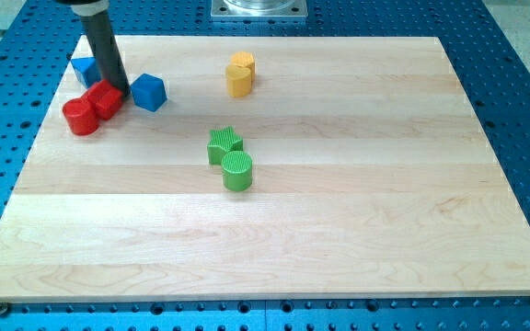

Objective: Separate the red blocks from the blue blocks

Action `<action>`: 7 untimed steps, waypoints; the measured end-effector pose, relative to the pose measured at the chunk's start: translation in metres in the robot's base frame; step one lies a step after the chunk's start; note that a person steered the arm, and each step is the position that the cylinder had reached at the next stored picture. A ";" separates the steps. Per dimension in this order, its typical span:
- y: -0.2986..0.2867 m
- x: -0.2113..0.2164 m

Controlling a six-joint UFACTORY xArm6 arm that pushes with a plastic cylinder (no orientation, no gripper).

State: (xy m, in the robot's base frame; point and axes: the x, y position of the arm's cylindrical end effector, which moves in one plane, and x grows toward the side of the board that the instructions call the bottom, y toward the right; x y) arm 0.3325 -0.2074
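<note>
My tip [118,86] sits near the view's top left corner of the wooden board [339,230]. A red cylinder [81,117] and a second red block [107,98] lie touching each other, just below and left of the tip. A blue cube [149,92] lies just right of the tip. Another blue block [85,70] lies behind the rod at its left, partly hidden. The tip stands between the red pair and the blue cube, touching or nearly touching the second red block.
Two yellow blocks [240,74] sit together near the top centre. A green star block [224,142] and a green cylinder [237,171] touch near the board's middle. A metal mount [259,8] is at the top edge. Blue perforated table [523,92] surrounds the board.
</note>
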 end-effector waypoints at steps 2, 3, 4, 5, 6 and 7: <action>0.036 0.046; 0.050 0.021; 0.052 -0.023; 0.064 -0.042; 0.059 -0.075; 0.113 -0.089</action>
State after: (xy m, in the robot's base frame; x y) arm 0.2435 -0.0939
